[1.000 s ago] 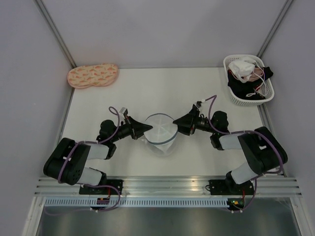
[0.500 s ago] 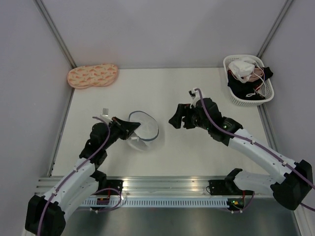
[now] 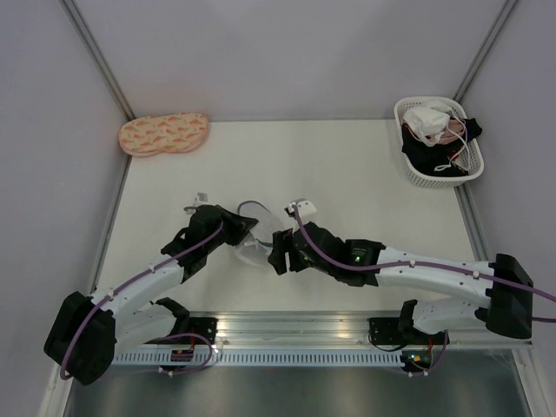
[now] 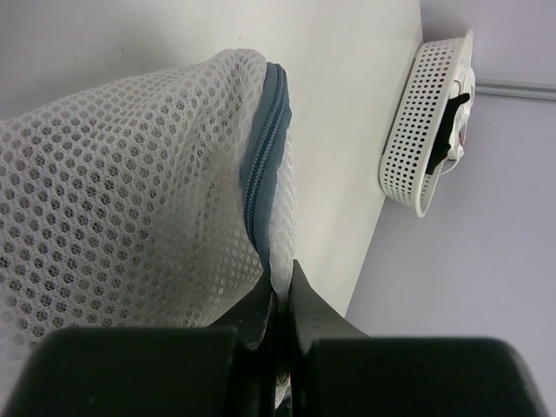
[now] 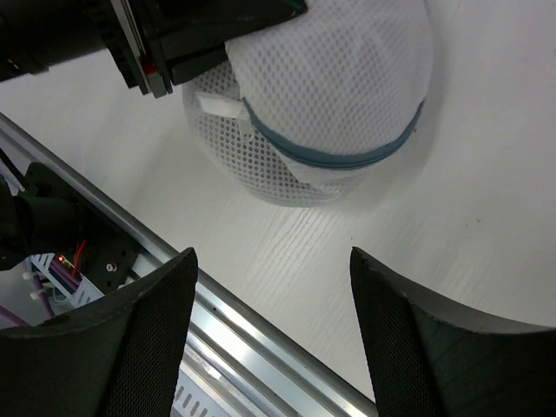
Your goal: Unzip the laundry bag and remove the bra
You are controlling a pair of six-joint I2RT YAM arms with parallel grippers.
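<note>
The laundry bag [image 3: 254,244] is a white mesh dome with a blue-grey zipper rim, held up over the table near its front middle. My left gripper [image 3: 244,228] is shut on its mesh edge beside the zipper [image 4: 263,165]; the fingers [image 4: 306,300] pinch the fabric. My right gripper [image 3: 276,260] is open and empty, just right of and in front of the bag [image 5: 326,95], its fingers [image 5: 165,330] spread wide over bare table. The bag looks zipped shut. No taupe bra shows; the mesh hides whatever is inside.
A white lattice basket [image 3: 432,181] with white, pink-strapped and black garments stands at the back right, also in the left wrist view [image 4: 417,130]. A peach patterned pad [image 3: 163,134] lies back left. The aluminium rail [image 5: 234,326] runs along the near edge.
My right gripper let go of the bag, opened, and swung round to the bag's front right. My left gripper kept its hold and drew the bag a little left.
</note>
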